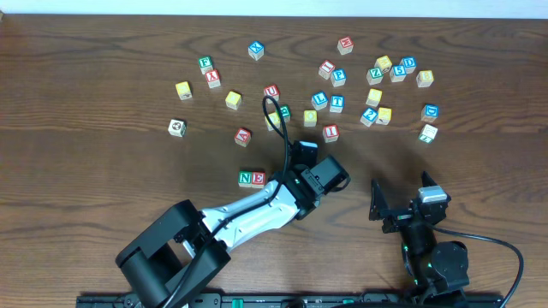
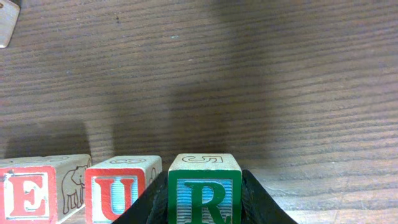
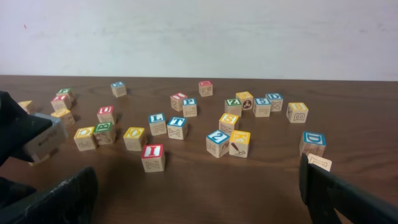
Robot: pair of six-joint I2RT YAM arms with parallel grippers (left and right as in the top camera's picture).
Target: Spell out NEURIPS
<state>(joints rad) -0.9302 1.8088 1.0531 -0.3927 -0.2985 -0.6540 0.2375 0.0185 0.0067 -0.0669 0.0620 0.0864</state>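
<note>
Soft even light over the dark brown wooden table (image 1: pixel 103 171); small lettered wooden cubes (image 3: pixel 153 157) cast faint shadows; left wrist view dimmer

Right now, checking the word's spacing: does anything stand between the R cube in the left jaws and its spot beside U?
No other cube does. The left gripper holds the R cube close beside the U cube; only its own finger shows in the gap.

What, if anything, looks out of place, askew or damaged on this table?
Nothing stands out. Loose cubes lie scattered flat on the table; the left gripper holds the R cube squarely beside the U cube.
</note>
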